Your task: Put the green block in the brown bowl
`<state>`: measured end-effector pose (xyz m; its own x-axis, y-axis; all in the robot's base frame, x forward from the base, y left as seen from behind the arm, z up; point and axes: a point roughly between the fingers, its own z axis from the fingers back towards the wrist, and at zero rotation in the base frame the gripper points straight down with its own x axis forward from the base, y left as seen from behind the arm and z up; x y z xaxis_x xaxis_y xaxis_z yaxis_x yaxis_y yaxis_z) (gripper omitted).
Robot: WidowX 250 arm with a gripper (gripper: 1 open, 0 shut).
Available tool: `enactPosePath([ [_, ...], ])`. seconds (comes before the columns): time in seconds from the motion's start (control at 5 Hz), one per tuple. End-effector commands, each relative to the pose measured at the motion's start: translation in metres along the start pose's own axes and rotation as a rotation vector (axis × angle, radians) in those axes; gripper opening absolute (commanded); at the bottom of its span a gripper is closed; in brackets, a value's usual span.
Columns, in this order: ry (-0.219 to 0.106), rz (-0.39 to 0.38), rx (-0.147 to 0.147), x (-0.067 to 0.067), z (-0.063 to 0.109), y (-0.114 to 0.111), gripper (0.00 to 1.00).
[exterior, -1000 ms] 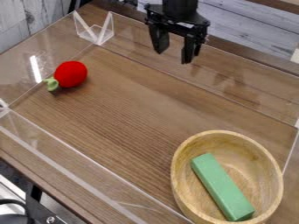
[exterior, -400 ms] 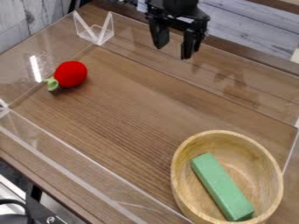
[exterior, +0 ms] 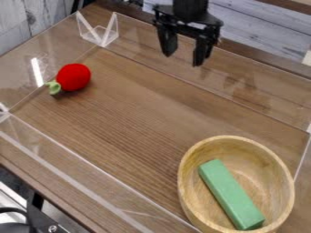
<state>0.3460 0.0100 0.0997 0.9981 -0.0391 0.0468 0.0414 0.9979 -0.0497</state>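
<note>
The green block, a flat matte green bar, lies inside the brown bowl, a round tan wooden bowl at the table's near right corner. My gripper hangs far from them at the back of the table, pointing down. Its black fingers stand apart and nothing is between them, so it is open.
A round red fruit with a green stem lies at the left on the wooden tabletop. Low clear acrylic walls fence the table on all sides. Pale wooden planks run behind the gripper.
</note>
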Motion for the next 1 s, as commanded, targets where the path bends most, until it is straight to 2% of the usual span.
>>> enactPosePath([
  [0.0,-0.081,0.001,0.010,0.010,0.004,0.013,1.00],
  [0.2,-0.094,0.016,0.019,0.009,-0.007,0.031,1.00],
  [0.4,-0.110,-0.004,0.021,0.007,0.014,0.030,1.00],
  [0.6,-0.136,-0.033,0.009,0.008,0.034,0.021,1.00],
  [0.8,-0.135,-0.138,-0.005,0.003,0.047,0.017,1.00],
])
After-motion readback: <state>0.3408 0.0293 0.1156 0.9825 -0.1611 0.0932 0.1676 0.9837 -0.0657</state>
